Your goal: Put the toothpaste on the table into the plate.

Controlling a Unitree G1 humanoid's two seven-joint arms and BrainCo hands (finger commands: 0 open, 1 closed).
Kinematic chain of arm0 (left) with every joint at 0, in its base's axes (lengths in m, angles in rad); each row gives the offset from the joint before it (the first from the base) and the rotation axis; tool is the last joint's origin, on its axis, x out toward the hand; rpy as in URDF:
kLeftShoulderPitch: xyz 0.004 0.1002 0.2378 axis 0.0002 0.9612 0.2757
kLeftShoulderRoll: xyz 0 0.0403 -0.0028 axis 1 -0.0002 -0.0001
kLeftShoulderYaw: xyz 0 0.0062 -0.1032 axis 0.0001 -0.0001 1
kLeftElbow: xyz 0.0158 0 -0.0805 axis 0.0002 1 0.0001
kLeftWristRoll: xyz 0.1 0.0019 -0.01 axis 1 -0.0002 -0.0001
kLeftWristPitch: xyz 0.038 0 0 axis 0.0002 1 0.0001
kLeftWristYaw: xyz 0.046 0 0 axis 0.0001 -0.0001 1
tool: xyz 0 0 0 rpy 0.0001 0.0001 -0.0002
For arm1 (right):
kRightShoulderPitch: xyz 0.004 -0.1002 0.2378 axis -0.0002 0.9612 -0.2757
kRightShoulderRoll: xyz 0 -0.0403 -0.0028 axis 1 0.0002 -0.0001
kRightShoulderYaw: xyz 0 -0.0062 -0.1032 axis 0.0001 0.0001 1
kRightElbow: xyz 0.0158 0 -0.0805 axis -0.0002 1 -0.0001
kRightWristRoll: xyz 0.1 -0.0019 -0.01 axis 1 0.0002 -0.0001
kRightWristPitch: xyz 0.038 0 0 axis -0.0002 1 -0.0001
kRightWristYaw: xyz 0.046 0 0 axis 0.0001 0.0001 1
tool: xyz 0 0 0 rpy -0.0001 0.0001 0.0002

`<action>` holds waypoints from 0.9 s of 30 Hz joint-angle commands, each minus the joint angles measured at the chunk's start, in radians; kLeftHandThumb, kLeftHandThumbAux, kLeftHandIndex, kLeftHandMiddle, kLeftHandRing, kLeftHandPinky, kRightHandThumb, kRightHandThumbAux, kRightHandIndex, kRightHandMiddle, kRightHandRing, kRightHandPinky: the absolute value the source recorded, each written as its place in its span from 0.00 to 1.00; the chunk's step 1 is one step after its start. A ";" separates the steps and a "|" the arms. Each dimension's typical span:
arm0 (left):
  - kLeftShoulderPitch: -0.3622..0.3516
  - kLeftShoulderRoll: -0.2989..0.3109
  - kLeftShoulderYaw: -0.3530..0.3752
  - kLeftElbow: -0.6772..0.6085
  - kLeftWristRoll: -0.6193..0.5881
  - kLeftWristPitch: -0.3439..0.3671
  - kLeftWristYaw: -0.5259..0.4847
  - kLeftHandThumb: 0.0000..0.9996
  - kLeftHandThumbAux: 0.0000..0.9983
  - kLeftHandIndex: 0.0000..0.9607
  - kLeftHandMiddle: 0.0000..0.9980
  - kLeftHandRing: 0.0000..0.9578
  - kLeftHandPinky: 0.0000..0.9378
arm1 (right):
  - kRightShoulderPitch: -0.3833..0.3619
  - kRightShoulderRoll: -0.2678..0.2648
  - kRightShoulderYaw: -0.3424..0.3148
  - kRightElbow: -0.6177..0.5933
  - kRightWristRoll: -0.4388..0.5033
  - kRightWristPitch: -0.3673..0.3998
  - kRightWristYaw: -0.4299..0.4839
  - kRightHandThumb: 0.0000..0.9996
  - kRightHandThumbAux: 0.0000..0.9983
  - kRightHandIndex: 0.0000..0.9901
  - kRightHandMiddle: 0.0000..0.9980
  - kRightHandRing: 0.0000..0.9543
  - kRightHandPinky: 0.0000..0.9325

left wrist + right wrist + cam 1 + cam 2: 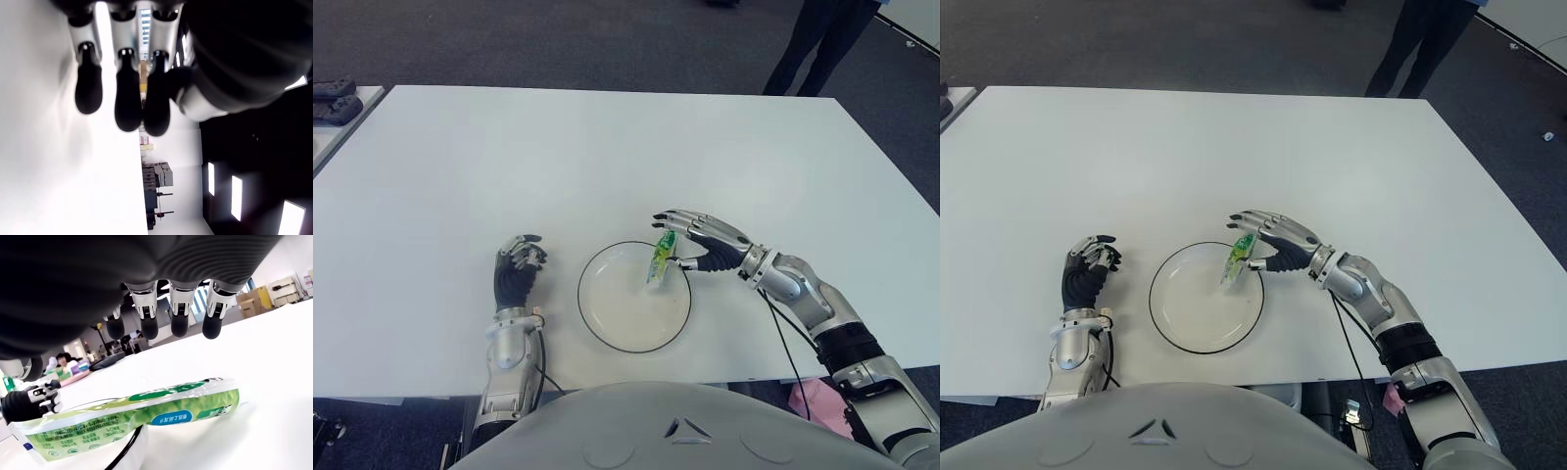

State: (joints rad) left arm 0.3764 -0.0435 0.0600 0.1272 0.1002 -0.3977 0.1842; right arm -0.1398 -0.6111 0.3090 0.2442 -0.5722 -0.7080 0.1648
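My right hand (690, 240) is out over the white table (607, 157), just at the right-hand rim of the plate (597, 318), with the four fingers (179, 316) stretched forward and spread. The green toothpaste tube (661, 257) sits right under them, slanting across the plate's rim: its lower end is over the inside of the plate, its upper end points up toward my fingertips. In the right wrist view the tube lies lengthwise below the palm, the fingers hang clear above it with open air between, and one end of it crosses the plate's dark edge. The eye views show my thumb (690, 262) low beside the tube; whether it touches the tube I cannot tell. So the hand is spread, not clamped on anything that I can see.

My left hand (517, 269) shows to the left of the plate, apart from it, fingers curled inward with nothing between them. The left wrist view shows the same: dark fingertips (128, 105) bunched together, holding nothing.

The plate is white with a thin black rim, near the table's front edge between my two hands. Beyond the far side of the table a person's legs (818, 44) stand on the dark floor, and some dark objects (335, 98) lie on a surface at the far left.
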 commanded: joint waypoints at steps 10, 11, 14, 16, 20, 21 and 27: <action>0.012 0.000 -0.002 0.002 0.013 0.037 0.007 0.71 0.72 0.45 0.62 0.65 0.66 | -0.005 -0.062 -0.024 0.051 -0.015 -0.059 -0.014 0.42 0.21 0.00 0.00 0.00 0.00; 0.013 0.000 -0.002 0.001 0.012 0.038 0.007 0.71 0.72 0.45 0.62 0.65 0.66 | -0.008 -0.066 -0.020 0.064 -0.027 -0.069 -0.022 0.42 0.21 0.00 0.00 0.00 0.00; 0.013 0.000 -0.002 0.001 0.009 0.038 0.004 0.70 0.72 0.45 0.62 0.64 0.65 | -0.022 -0.079 -0.002 0.090 -0.078 -0.098 -0.046 0.41 0.21 0.00 0.00 0.00 0.00; 0.013 0.001 -0.001 0.004 0.004 0.036 0.000 0.70 0.72 0.45 0.62 0.65 0.65 | -0.031 -0.089 0.010 0.102 -0.114 -0.119 -0.066 0.40 0.21 0.00 0.00 0.00 0.00; 0.013 0.002 -0.002 0.006 -0.001 0.028 -0.003 0.70 0.72 0.45 0.62 0.64 0.65 | -0.046 -0.104 0.028 0.121 -0.165 -0.151 -0.090 0.38 0.22 0.00 0.00 0.00 0.00; 0.013 0.002 -0.002 0.007 -0.001 0.026 -0.003 0.70 0.72 0.45 0.62 0.64 0.65 | -0.053 -0.112 0.035 0.123 -0.183 -0.160 -0.092 0.37 0.22 0.00 0.00 0.00 0.00; 0.013 0.002 -0.001 0.010 0.001 0.015 0.000 0.70 0.72 0.45 0.62 0.64 0.66 | -0.081 -0.142 0.065 0.127 -0.286 -0.199 -0.153 0.36 0.22 0.00 0.00 0.00 0.00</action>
State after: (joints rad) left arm 0.3812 -0.0398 0.0599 0.1193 0.0990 -0.3916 0.1842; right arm -0.1980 -0.7342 0.3533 0.3605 -0.8030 -0.8866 0.0410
